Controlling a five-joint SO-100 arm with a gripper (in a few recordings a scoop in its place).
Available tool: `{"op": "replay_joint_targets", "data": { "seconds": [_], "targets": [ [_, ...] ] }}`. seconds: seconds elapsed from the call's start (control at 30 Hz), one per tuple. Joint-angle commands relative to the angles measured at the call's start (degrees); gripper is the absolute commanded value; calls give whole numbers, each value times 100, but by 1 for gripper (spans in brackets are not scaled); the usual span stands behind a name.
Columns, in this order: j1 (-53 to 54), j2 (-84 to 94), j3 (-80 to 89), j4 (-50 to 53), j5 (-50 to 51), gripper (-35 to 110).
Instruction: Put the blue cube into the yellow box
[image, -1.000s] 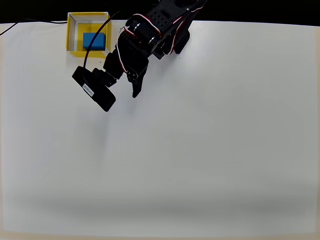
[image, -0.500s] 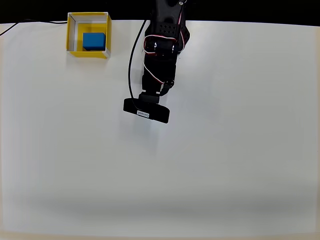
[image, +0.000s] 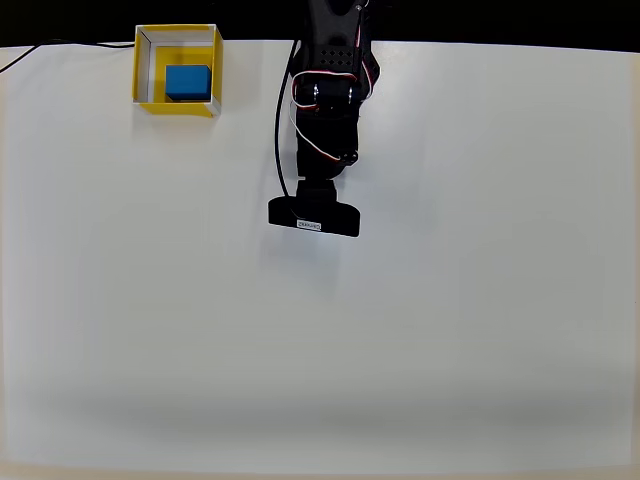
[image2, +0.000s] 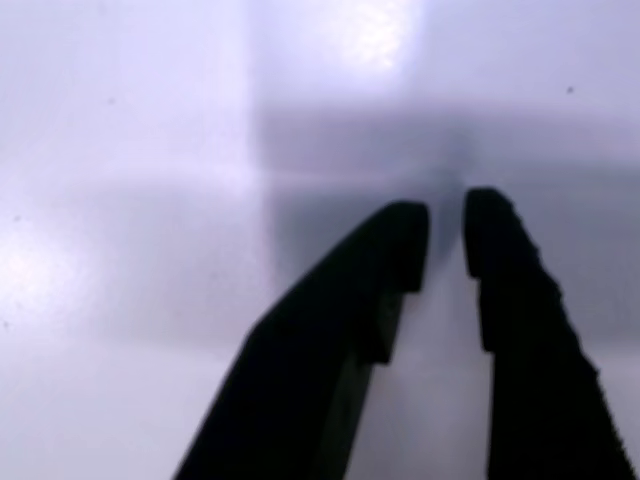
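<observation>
In the overhead view the white table (image: 400, 330) is lit brightly and evenly. A soft grey band of shade is seen toward 6 o'clock, and a pale shadow is cast just below the black arm (image: 325, 120). The top edge, at 12 o'clock, is left dark. The wrist view is blurred and tinted purple. A white patch of glare is seen at 12 o'clock. The gripper (image2: 445, 235) is shown only as a dark shape, with its grey shadow spread behind it.
</observation>
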Motion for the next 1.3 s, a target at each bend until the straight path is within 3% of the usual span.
{"op": "replay_joint_targets", "data": {
  "seconds": [0.0, 1.27],
  "targets": [
    [-53, 141, 149, 97, 26, 0],
    [-35, 114, 149, 88, 264, 0]
  ]
}}
